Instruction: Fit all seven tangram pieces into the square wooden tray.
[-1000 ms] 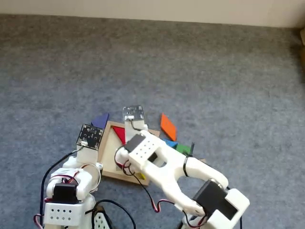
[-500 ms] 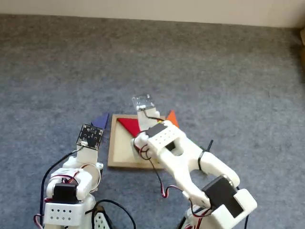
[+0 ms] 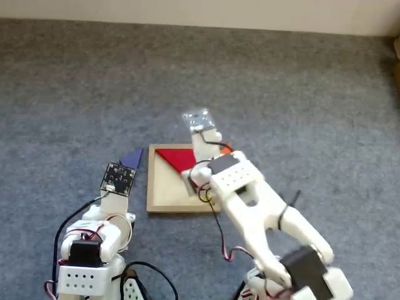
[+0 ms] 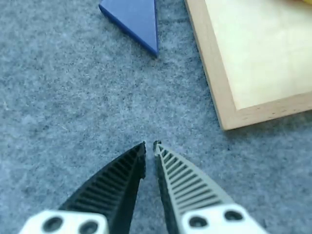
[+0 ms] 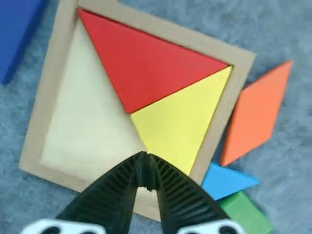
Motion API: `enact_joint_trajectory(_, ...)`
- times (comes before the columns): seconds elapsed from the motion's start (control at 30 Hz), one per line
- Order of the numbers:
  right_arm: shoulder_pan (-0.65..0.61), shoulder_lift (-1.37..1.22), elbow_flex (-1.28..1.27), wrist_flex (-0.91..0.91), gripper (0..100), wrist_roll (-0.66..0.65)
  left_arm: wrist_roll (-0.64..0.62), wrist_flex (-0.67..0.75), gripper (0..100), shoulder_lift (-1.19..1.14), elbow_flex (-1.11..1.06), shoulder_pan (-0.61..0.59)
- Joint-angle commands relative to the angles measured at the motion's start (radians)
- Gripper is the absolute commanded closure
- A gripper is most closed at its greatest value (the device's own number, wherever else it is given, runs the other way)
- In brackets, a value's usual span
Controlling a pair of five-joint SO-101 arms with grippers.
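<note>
Though beside tray (image 5: 50,83), orange piece (image 5: 256,112) outside.

High view: white right arm (image 3: 250,200) hides the right side of the square wooden tray (image 3: 152,181). Right wrist view: green piece (image 5: 248,213) cut off at edge.

Wooden tray (image 5: 48,92), red triangle (image 5: 145,63), yellow triangle (image 5: 183,119) inside

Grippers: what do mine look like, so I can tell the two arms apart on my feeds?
Left gripper: one black finger, one pale grey, both ribbed and pointed, on white mounts. Right gripper: both fingers black, ribbed. The left arm and right arm are white shells with black servos and red and black cables.
</note>
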State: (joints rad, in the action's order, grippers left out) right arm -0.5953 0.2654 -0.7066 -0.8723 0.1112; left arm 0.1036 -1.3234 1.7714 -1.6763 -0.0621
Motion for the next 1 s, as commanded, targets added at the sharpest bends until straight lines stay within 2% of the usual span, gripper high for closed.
enact_joint_trajectory(0.0, 0.104, 0.12, 0.033, -0.018, 98.6, -0.014, 0.0, 0.0, 95, 0.041, -0.021, -0.004)
enact_joint_trajectory(0.1, 0.174, 0.12, 0.035, -0.018, 92.6, -0.015, 0.0, 0.0, 95, 0.041, -0.021, -0.004)
enact_joint_trajectory(0.2, 0.183, 0.119, 0.028, -0.018, 81.6, -0.015, 0.0, 0.0, 95, 0.041, -0.021, -0.004)
enact_joint_trajectory(0.27, 0.182, 0.105, 0.033, -0.018, 78.6, -0.015, 0.0, 0.0, 95, 0.041, -0.021, -0.004)
enact_joint_trajectory(0.7, 0.232, -0.361, 0.343, 0.022, 78.6, -0.077, 0.0, 0.0, 95, 0.041, -0.021, -0.004)
enact_joint_trajectory(0.97, 0.286, -0.49, 0.43, 0.021, 78.6, -0.078, 0.0, 0.0, 95, 0.041, -0.021, -0.004)
